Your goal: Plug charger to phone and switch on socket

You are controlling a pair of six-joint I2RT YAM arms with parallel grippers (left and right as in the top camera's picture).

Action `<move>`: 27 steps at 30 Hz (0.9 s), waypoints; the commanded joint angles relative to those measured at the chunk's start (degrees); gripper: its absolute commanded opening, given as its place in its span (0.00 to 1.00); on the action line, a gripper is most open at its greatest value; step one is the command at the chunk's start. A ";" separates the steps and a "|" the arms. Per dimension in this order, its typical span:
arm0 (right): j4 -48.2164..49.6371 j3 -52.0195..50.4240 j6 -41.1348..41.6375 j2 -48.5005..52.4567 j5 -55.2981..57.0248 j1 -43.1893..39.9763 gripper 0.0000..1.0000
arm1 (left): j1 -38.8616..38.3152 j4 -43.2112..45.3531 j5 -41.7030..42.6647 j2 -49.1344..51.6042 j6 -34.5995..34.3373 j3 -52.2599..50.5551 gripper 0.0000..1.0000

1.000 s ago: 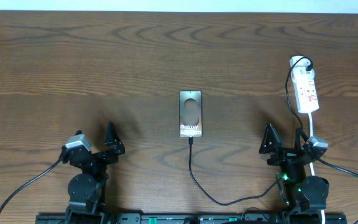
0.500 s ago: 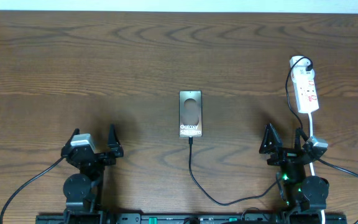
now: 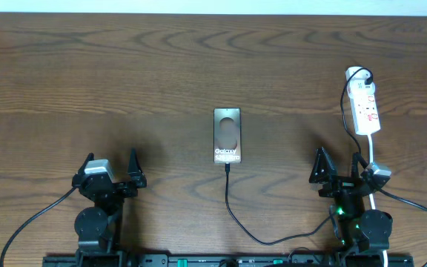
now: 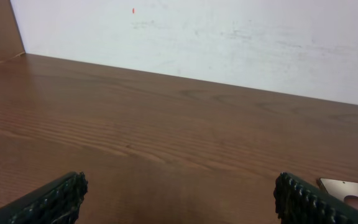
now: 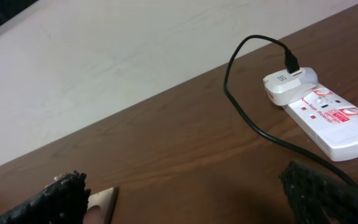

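Left pincer (image 3: 110,158) has swung from a slant to face squarely forward; the right pincer (image 3: 338,159) has not stirred. Both stand wide and empty, arms folded low at the near edge of the bench (image 3: 124,74). The charger (image 3: 232,208) looks plugged into the phone (image 3: 227,136), which lies ahead between the two pincers. Its adapter (image 3: 356,74) sits in the socket (image 3: 365,110), ahead-right of the right pincer. Whether that socket is switched on I cannot tell.

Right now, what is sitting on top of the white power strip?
A white adapter sits on the power strip at its far end, with a black cable coming out of it. Whatever is beneath the adapter is covered.
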 commanded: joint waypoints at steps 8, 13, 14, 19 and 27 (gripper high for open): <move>-0.31 -0.07 0.22 -0.39 0.90 0.48 0.99 | 0.28 -0.87 0.74 -0.39 0.98 -1.86 0.98; -0.28 -0.07 0.20 -0.42 0.90 0.13 0.99 | 0.28 -0.87 0.74 -0.39 0.98 -1.86 0.98; -0.28 -0.07 0.20 -0.44 0.90 0.13 0.99 | 0.28 -0.87 0.74 -0.39 0.98 -1.86 0.97; -0.35 -0.07 -0.31 -0.48 1.01 0.76 0.99 | 0.28 -0.87 0.74 -0.39 0.98 -1.86 0.97; -0.52 -0.07 -20.92 -0.48 0.85 2.91 0.99 | 0.28 -0.87 0.74 -0.39 0.98 -1.86 0.97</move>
